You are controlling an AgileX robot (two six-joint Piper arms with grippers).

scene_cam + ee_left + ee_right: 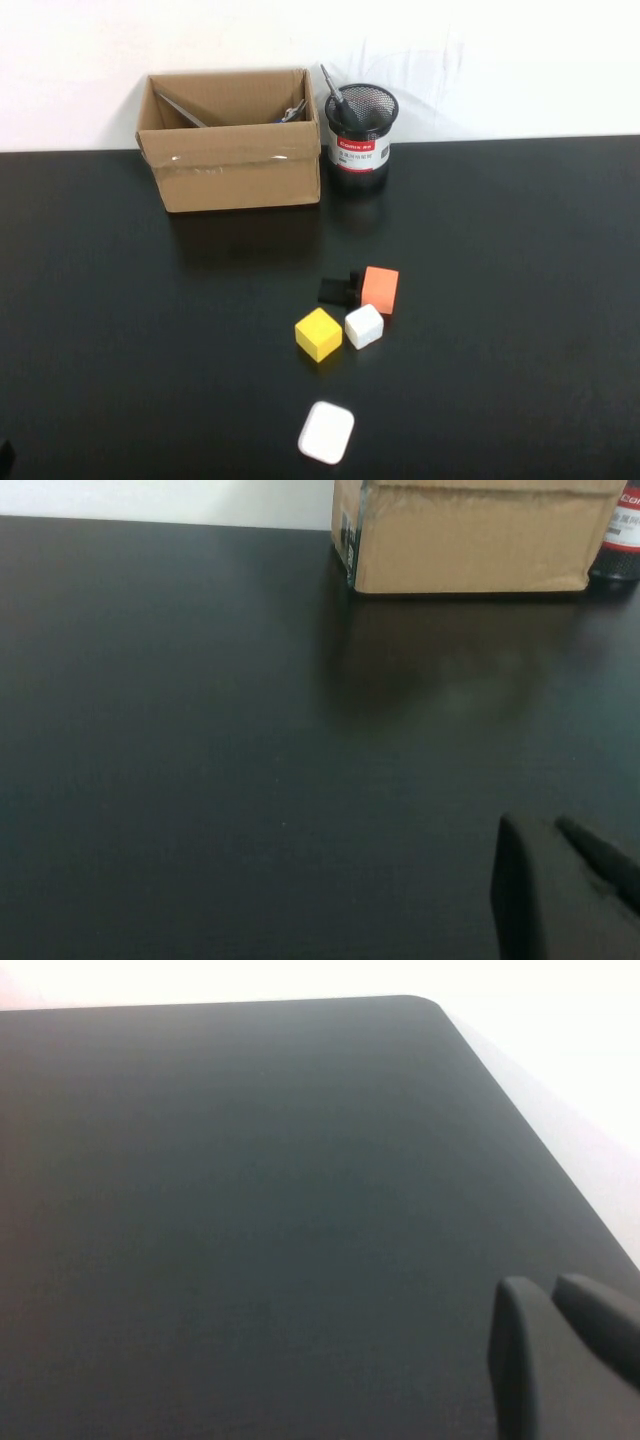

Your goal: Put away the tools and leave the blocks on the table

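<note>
Black worktop (520, 300) against a white wall, no tools left loose on it. Box (240, 180) holds metal tools (180, 108); mesh cup (360, 135) just right of it holds the knife (333, 87). Blocks sit mid-worktop: yellow (319, 333), white (364, 326), orange (380, 288), black (337, 290), flat white (326, 432) nearest the robot. Left gripper (560, 880) is closed, empty, high over bare worktop, box far ahead of it. Right gripper (555, 1345) is closed, empty, near the worktop's right corner. Task looks done; neither arm is near a tool.
</note>
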